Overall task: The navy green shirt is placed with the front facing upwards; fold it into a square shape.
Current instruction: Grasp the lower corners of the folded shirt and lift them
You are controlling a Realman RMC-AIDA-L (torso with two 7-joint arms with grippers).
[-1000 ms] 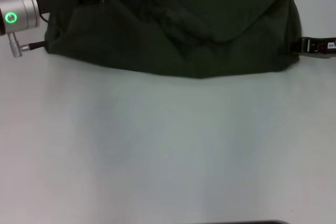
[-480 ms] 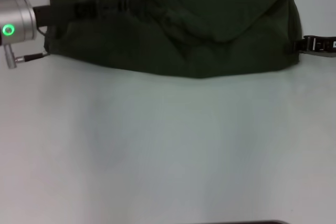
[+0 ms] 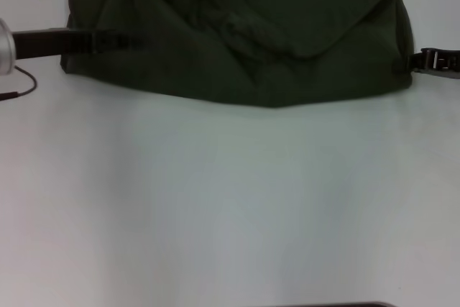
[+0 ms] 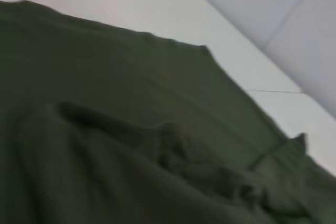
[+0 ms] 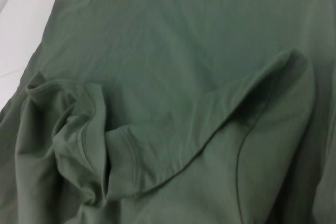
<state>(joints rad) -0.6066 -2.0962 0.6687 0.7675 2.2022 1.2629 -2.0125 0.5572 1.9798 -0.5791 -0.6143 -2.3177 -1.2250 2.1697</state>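
Olive-green navy green shirt (image 3: 244, 34) rumpled on white table (image 3: 230, 199) — left tool (image 3: 108, 39) and right tool (image 3: 424, 61) at its edges, grip unclear.

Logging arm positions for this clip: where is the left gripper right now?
In the head view, the left gripper is at the left edge of the navy green shirt, far side of the table; the right gripper is at the opposite edge.

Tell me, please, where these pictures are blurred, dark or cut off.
Head view: the shirt is almost black, its top cut off; the table looks soft. Left wrist view: the folds are smeared. Right wrist view: sharpest, the hem seam shows.
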